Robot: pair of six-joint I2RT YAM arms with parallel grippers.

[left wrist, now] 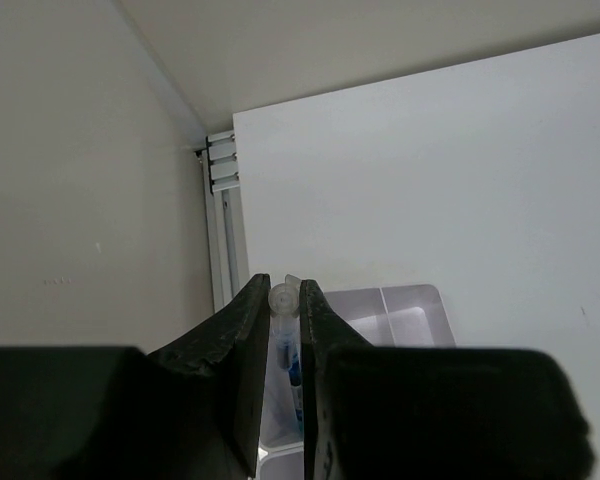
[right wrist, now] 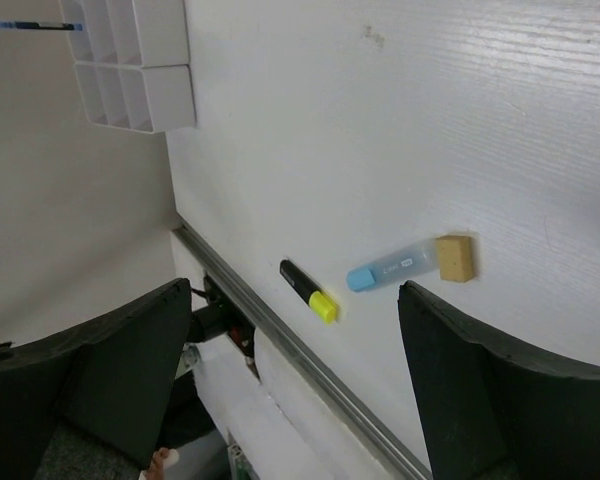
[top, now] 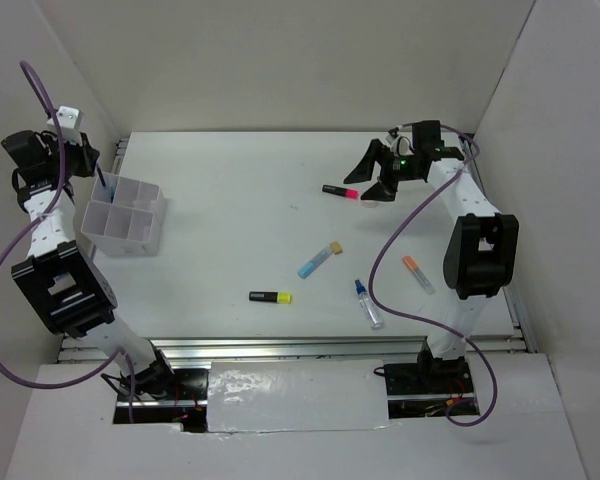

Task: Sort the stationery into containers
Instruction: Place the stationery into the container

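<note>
My left gripper [top: 83,157] is shut on a thin pen [top: 102,178] with a clear top and blue ink [left wrist: 283,300]. It holds the pen upright over the back-left part of the white organizer box [top: 125,215], which shows under the jaws in the left wrist view [left wrist: 410,310]. My right gripper [top: 373,177] is open and empty, raised just right of the pink-capped highlighter [top: 342,191]. The right wrist view shows its jaws [right wrist: 292,288] wide apart, with the yellow-capped highlighter [right wrist: 308,292] and light-blue marker [right wrist: 395,268] on the table beyond.
On the table lie the light-blue marker [top: 318,260], the yellow-capped highlighter [top: 271,297], a blue-capped bottle [top: 368,303] and an orange-capped tube [top: 417,273]. White walls close in the left, back and right. A metal rail [top: 280,345] runs along the near edge.
</note>
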